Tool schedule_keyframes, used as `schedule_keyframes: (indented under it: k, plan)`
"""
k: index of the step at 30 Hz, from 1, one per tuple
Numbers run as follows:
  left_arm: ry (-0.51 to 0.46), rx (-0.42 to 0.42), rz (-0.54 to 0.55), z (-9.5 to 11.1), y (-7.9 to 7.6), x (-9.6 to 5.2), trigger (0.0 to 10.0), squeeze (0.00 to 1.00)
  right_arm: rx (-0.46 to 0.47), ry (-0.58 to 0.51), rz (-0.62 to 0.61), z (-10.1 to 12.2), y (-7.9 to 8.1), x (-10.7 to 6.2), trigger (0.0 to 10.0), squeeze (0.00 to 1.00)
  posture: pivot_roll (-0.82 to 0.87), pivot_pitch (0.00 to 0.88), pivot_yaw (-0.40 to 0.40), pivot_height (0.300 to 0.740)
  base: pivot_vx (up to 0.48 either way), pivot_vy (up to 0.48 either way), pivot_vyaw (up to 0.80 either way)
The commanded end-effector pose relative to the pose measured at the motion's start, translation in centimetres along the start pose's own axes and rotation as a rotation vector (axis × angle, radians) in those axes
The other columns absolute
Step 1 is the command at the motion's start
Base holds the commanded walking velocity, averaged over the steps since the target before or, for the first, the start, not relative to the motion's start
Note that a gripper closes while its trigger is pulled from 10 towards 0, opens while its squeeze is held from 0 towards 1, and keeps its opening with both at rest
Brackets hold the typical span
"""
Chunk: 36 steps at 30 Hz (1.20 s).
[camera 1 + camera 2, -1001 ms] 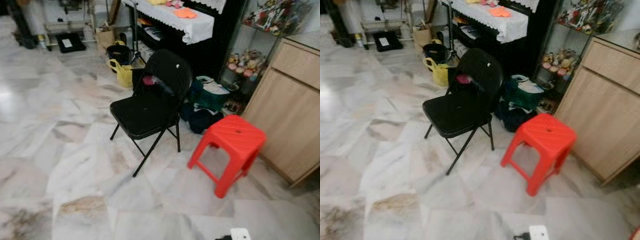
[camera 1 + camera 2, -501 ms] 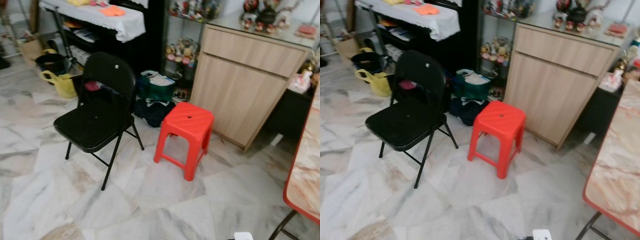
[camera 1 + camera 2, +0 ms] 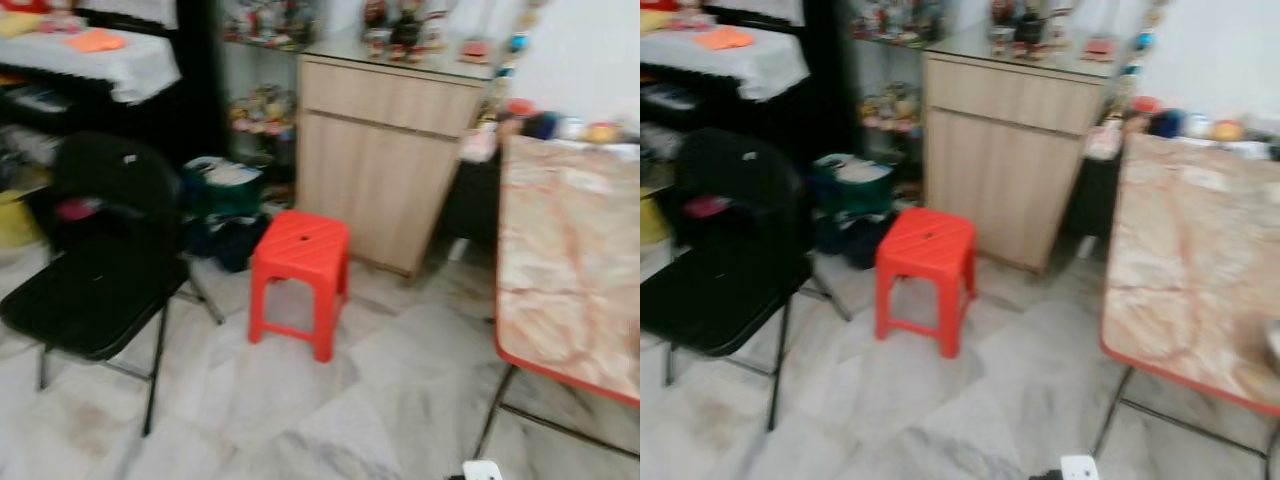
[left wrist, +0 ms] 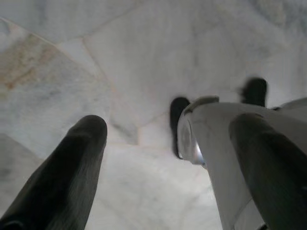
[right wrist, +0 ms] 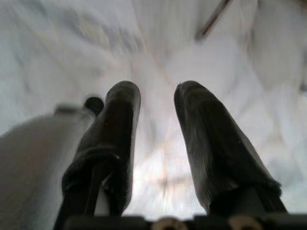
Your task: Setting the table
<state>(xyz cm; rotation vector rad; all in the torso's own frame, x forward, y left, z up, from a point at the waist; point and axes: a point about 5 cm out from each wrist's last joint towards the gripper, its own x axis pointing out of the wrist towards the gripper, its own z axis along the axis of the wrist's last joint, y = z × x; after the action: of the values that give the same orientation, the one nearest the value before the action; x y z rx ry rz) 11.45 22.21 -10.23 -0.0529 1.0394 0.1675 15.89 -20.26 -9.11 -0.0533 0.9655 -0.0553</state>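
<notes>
The step in hand is judged to be the approach to the table: nothing is carried and no tableware is within reach. The tabletop (image 3: 1185, 270), marbled with a red rim, is seen on the right, with small blurred items near its far end and the rim of something at its near right edge, too cropped to name. A red stool (image 3: 298, 280) stands between a black chair (image 3: 95, 280) and the table, just before a wooden cabinet (image 3: 385, 160). Both arms hang low over the marble floor (image 4: 144, 57); the left gripper (image 4: 168, 143) is spread wide and empty, the right gripper (image 5: 157, 103) is parted with nothing between its fingers. Next, the table must be faced squarely, with the stool kept clear.
</notes>
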Motion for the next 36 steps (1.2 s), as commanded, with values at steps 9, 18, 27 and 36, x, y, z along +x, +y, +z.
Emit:
schedule_keyframes:
  k: [9,18,27,36]
  plan:
    - [-0.127,0.059,-0.068,4.7,0.4,0.6,10.0,0.0,0.2,0.056,0.064,-0.4,1.9,0.2,10.0,0.0,0.05,0.022,0.038,0.74,0.0,0.0,-0.8]
    - [-0.136,0.068,-0.066,5.1,0.4,0.7,10.0,0.0,0.244,0.035,0.06,0.0,1.6,0.2,10.0,0.0,0.05,0.064,0.032,0.74,0.0,0.0,-0.62]
    - [-0.129,0.081,-0.075,5.2,0.2,0.7,10.0,0.0,0.284,0.017,0.034,0.3,1.1,0.3,10.0,0.0,0.05,0.081,0.024,0.74,0.0,-0.072,-0.15]
    - [-0.132,0.084,-0.082,5.2,0.0,0.7,10.0,0.0,0.271,-0.009,0.047,1.4,1.9,0.5,10.0,0.0,0.05,0.079,0.019,0.74,0.0,-0.362,-0.44]
